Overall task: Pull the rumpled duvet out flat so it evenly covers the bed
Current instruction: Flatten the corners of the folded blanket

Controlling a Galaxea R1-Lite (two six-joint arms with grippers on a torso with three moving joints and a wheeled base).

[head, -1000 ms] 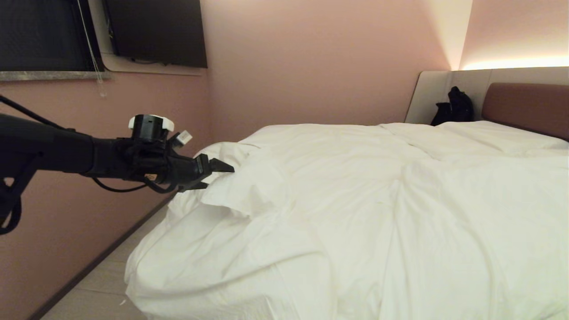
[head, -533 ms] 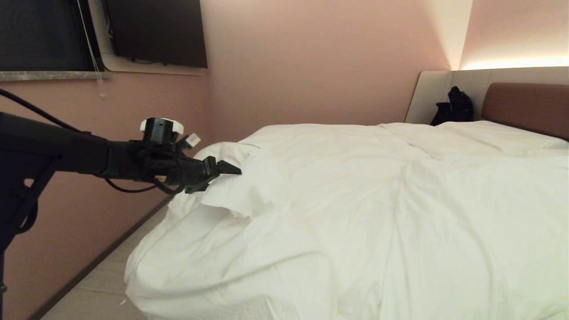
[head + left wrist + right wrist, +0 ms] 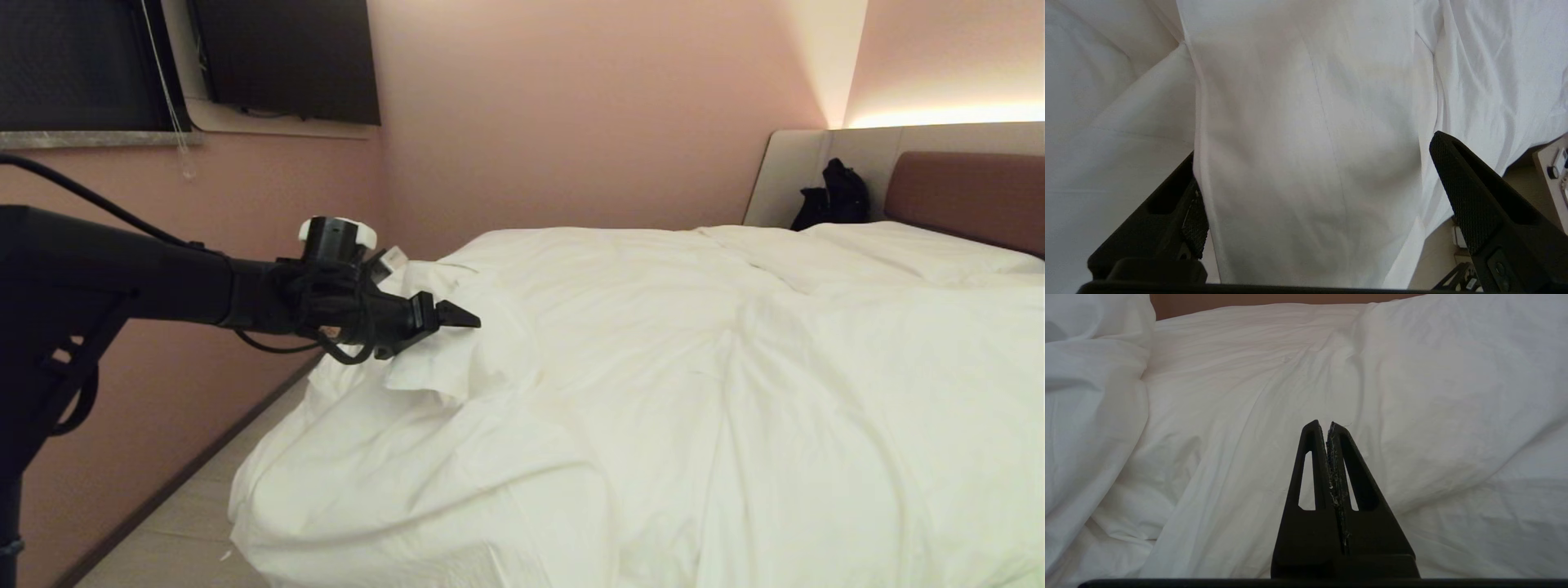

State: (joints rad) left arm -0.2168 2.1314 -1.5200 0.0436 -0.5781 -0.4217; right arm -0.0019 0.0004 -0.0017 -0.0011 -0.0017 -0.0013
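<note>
Pink-walled bedroom [image 3: 571, 106]. Rumpled white duvet [image 3: 653, 367] heaped over bed [image 3: 963, 192]. Left gripper [image 3: 445, 322], jaws wide apart, straddles folded-back duvet corner [image 3: 1306, 143]. Right gripper [image 3: 1327, 426], jaws together, empty, above duvet.

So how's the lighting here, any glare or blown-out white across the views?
Head view: warm glow strip above the headboard, nearly blown out; duvet folds stay readable, left gripper a dark silhouette. Left wrist view: flat, even white, soft creases. Right wrist view: shaded folds behind the right gripper.
</note>
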